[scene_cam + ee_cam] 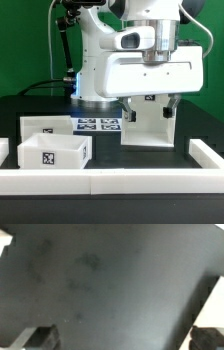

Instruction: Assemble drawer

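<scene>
Gripper (152, 105) near casing (150, 132); front tray (72, 152) empty

3 white plastic pieces rest on the dark worktop (110, 158). The boxy casing (148, 130) stands upright toward the exterior view's right. 2 shallow, open-topped trays lie well apart from it on the exterior view's left. The front tray (62, 148) shows a black-and-white square tag (47, 157), and the rear tray (45, 124) sits just behind it.

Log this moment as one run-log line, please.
gripper: open | near casing, contact unclear | nearer tray, farther tray: apart from casing, exterior view's left
</scene>
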Action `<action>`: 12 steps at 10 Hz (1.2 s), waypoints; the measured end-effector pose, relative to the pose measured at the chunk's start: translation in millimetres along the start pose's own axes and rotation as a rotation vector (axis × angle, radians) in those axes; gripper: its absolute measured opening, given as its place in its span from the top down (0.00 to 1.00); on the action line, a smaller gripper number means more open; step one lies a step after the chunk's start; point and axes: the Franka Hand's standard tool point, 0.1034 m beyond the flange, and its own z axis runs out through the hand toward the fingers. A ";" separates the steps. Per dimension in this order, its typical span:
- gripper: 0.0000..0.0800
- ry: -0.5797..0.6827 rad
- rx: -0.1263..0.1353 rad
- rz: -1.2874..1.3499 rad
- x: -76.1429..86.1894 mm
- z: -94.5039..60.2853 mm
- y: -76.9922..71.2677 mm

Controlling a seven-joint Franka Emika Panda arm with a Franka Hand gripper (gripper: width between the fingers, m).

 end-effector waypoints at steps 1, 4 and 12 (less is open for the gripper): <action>0.19 0.001 0.009 0.093 0.2 0.1 -1.6; 0.19 0.000 0.027 0.349 -5.0 -7.0 -14.3; 0.19 0.020 0.017 0.354 -46.9 -56.4 -66.9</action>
